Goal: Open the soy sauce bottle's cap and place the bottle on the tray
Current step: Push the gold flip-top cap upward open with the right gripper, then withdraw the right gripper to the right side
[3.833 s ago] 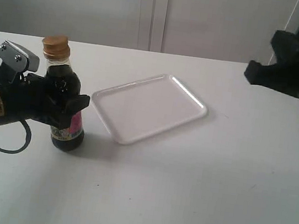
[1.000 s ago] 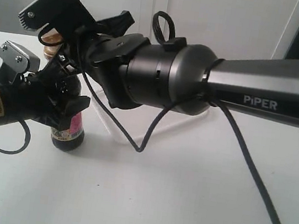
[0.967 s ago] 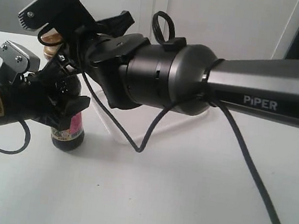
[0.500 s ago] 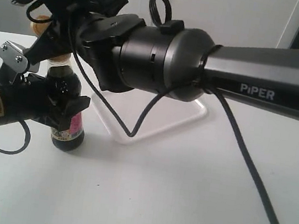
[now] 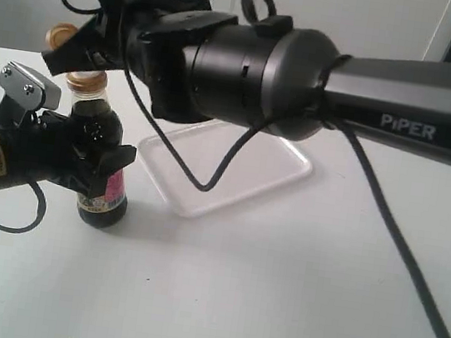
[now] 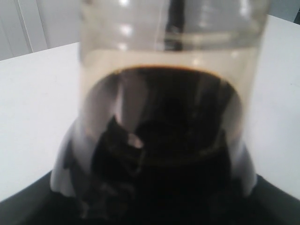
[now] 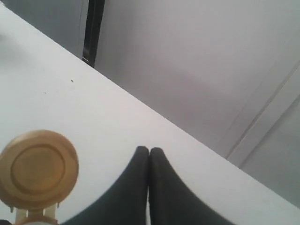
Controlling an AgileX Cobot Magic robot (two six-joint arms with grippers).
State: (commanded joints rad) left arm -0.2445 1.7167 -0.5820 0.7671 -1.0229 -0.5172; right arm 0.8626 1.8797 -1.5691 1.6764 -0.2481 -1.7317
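Exterior view showed your left gripper clamped around the belly of the soy sauce bottle, holding it upright on the white table just off the near-left corner of the tray. You could confirm that hold in your left wrist view, where the glass filled almost the whole picture, dark liquid up to a line below the clear neck and the black of the gripper along the lower edge on either side.

Your right gripper had its two black fingers pressed flat together with nothing between them, as the right wrist view showed; you had it up beside the top of the bottle, not touching the glass. In that same view the cap stood flipped back, its round golden inside facing the camera, joined at its lower edge to the pale spout part below it. From the exterior view you saw the cap tilted up and away to the left of the gold collar on the neck, just under the right arm's wrist.

That arm reached from the right across the middle, its thick black body and trailing cable hiding the far part of the tray. Nothing lay on the visible part of the tray, and the bottle stood on the table beside it, apart from its rim.
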